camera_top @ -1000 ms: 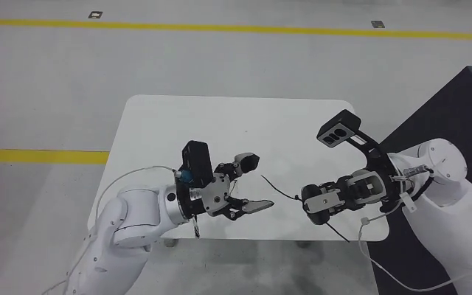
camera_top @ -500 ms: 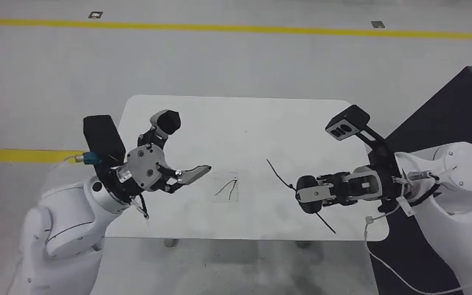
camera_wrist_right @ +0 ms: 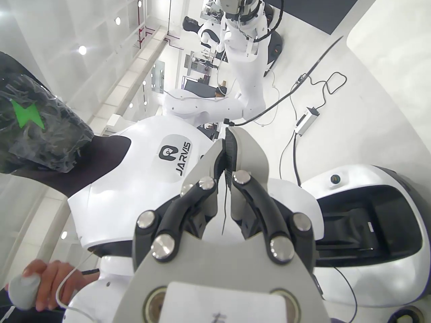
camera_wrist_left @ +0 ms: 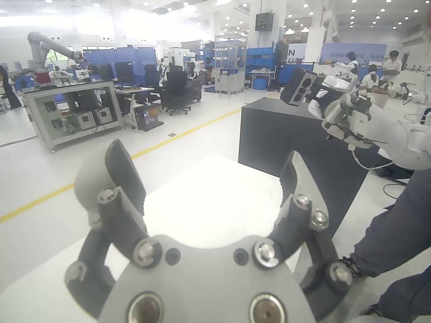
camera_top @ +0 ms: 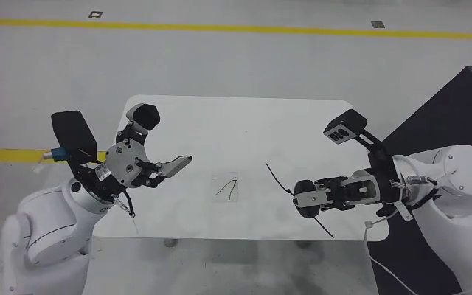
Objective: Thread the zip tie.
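Over the table (camera_top: pixel 295 125), my right pincer (camera_top: pixel 299 198) clenched the zip tie (camera_top: pixel 276 177). My left pincer (camera_top: pixel 161 140) hung released, well apart.

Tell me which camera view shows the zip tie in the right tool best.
The right wrist view: the zip tie is close there, pinched in the shut right tool. The top view shows it thin, sticking out both sides of the tool. In the left wrist view it is too far off to tell.
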Controlling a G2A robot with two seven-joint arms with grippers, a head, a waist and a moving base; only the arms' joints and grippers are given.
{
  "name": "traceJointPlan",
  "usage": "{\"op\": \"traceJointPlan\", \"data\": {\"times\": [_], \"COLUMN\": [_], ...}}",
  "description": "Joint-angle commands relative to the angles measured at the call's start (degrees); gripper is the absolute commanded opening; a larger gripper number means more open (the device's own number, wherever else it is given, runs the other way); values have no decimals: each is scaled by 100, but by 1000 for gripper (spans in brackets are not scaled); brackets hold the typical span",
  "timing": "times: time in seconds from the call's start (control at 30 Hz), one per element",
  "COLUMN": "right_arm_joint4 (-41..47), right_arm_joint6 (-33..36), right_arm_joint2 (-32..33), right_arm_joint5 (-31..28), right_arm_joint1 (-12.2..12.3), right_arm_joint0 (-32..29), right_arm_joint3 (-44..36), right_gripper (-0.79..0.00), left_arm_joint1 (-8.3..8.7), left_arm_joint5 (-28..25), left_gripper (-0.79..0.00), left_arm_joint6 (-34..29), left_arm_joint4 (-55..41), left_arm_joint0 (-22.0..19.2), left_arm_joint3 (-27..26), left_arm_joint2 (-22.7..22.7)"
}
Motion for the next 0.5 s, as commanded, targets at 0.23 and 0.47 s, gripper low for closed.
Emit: {"op": "traceJointPlan", "data": {"times": [0.23,0.47], "right_arm_joint4": [0,-222], "right_arm_joint6": [0,-363], "right_arm_joint2": [0,-155], "right_arm_joint5": [0,200], "right_arm_joint1": [0,-22], "right_arm_joint0": [0,194], "right_arm_joint3": [0,323], "right_gripper": [-785,-785], "left_arm_joint1": [-2,2], "left_arm_joint5": [73,394], "left_gripper": [0,0], "left_arm_joint6": [44,252], "left_arm_joint4": [9,-28], "left_arm_joint0": [53,110], "left_arm_joint3": [-15,-16], "left_arm_joint2": [10,-190]}}
